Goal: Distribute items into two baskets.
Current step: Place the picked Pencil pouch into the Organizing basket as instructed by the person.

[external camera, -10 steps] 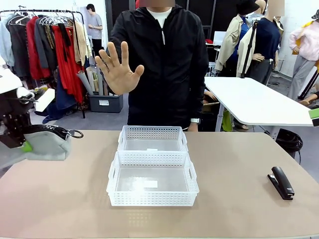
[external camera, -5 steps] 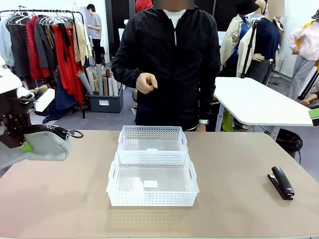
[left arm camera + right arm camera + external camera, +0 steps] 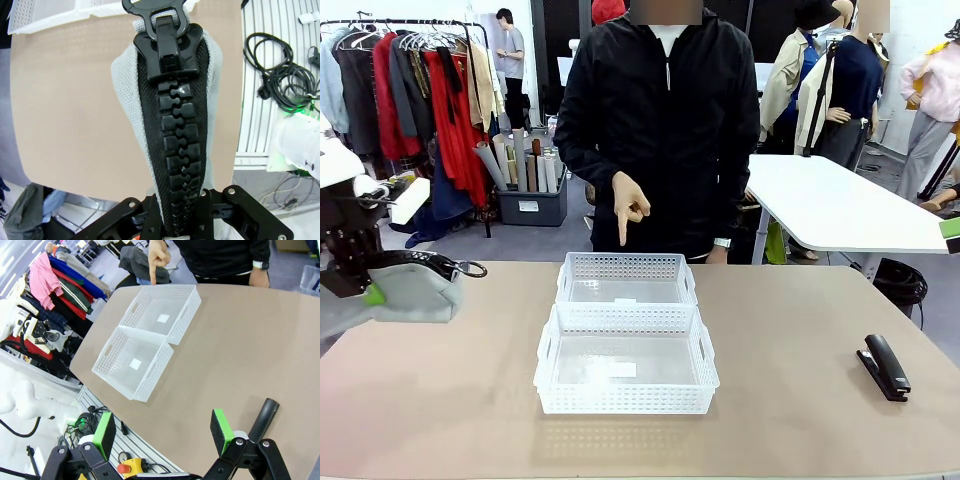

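At the table's left edge my left gripper [image 3: 358,285] is shut on the grey fabric pouch [image 3: 418,291] and holds it well above the tabletop. In the left wrist view the pouch's black zipper [image 3: 174,125] runs up from between my left gripper's [image 3: 176,216] fingers. Two white lattice baskets stand end to end at mid-table, the far basket [image 3: 625,268] and the near basket [image 3: 625,398]. The black stapler [image 3: 885,367] lies at the right. My right gripper [image 3: 162,432] is open above the table, well away from the far basket [image 3: 187,315] and the near basket [image 3: 155,372].
A person in a black jacket stands at the far side. One hand [image 3: 630,205] points a finger down over the far basket, and the right wrist view also catches this hand [image 3: 159,257]. A black rounded bar [image 3: 264,419] shows beside my right finger. Cables [image 3: 280,65] lie below the table's edge.
The person's hand dropped from a raised open palm to a fist, then to a finger pointing down at the far basket. Pouch and left gripper have not moved.
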### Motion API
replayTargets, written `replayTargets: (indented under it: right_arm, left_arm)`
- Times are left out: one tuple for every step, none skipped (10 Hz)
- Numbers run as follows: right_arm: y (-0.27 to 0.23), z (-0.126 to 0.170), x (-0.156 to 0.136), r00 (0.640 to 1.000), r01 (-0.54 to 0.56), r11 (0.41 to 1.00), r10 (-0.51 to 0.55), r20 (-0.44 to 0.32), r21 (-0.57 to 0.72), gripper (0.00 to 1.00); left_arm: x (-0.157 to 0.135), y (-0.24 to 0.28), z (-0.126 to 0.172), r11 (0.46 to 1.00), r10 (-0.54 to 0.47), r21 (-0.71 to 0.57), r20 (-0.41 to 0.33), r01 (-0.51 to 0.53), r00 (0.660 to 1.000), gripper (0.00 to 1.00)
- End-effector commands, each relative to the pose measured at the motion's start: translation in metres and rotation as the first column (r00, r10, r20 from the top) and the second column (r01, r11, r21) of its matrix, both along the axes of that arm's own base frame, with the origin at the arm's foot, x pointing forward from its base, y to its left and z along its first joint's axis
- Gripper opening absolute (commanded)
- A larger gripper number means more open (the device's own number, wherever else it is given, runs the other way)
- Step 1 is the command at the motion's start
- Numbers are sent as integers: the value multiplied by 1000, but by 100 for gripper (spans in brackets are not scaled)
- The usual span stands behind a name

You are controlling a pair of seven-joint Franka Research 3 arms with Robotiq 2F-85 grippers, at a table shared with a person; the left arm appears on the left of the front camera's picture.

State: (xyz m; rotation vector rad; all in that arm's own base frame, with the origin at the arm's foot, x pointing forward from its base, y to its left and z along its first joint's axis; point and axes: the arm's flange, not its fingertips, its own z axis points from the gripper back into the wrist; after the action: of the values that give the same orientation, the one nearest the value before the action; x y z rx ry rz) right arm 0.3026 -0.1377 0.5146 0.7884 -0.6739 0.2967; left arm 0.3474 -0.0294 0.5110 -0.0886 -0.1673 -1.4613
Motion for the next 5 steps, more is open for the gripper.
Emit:
replayTargets:
  right_arm:
    - [1, 2, 1, 1000, -7, 1000, 7, 16, 14, 100]
    - [1, 2, 1, 1000, -7, 1000, 7, 16, 14, 100]
    - [1, 2, 1, 1000, -7, 1000, 7, 16, 14, 100]
    - [1, 2, 1, 1000, -7, 1000, 7, 16, 14, 100]
    - [1, 2, 1, 1000, -7, 1000, 7, 16, 14, 100]
  left_arm:
    - [-3, 1, -1, 1000, 8, 1, 3, -8, 1000, 0]
    - [-3, 1, -1, 1000, 8, 1, 3, -8, 1000, 0]
    - [0, 0, 0, 1000, 0, 0, 0, 0, 1000, 0]
    - [11, -2, 0, 1000, -10, -5, -14, 10, 1000, 0]
    - [24, -6, 0, 1000, -22, -22, -22, 21, 1000, 0]
